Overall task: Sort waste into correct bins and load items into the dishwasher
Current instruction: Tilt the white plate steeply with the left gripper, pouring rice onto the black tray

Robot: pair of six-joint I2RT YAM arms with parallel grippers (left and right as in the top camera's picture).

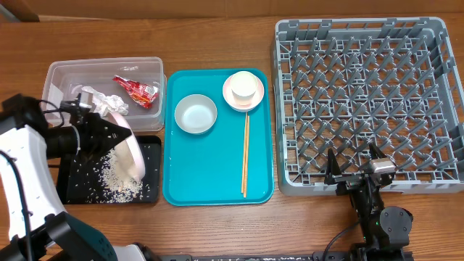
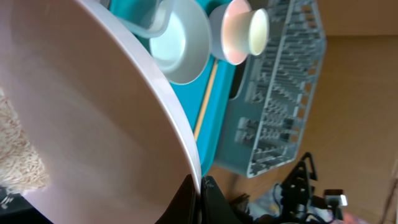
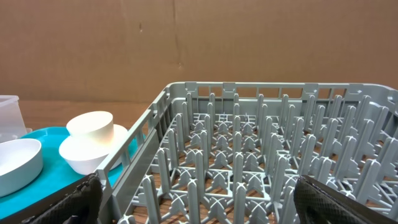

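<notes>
My left gripper point(image 1: 120, 135) is shut on the rim of the large pale pink plate point(image 1: 133, 158), holding it tilted on edge over the black tray point(image 1: 151, 165). White rice point(image 1: 116, 178) lies scattered in that tray. In the left wrist view the plate point(image 2: 93, 106) fills the left side, its rim pinched by the gripper point(image 2: 200, 194). The clear tub point(image 1: 61, 76) holds the tissue point(image 1: 105, 101) and the red wrapper point(image 1: 135, 89). My right gripper point(image 1: 355, 171) stands open and empty at the near edge of the grey dish rack point(image 1: 366, 101).
The teal tray point(image 1: 210, 167) carries the grey-white bowl point(image 1: 196, 114), the white cup point(image 1: 244, 85) in a small pink bowl, and the chopsticks point(image 1: 246, 152). The right wrist view looks across the rack's pegs point(image 3: 261, 137), with cup point(image 3: 90, 124) and bowl point(image 3: 15, 162) at left.
</notes>
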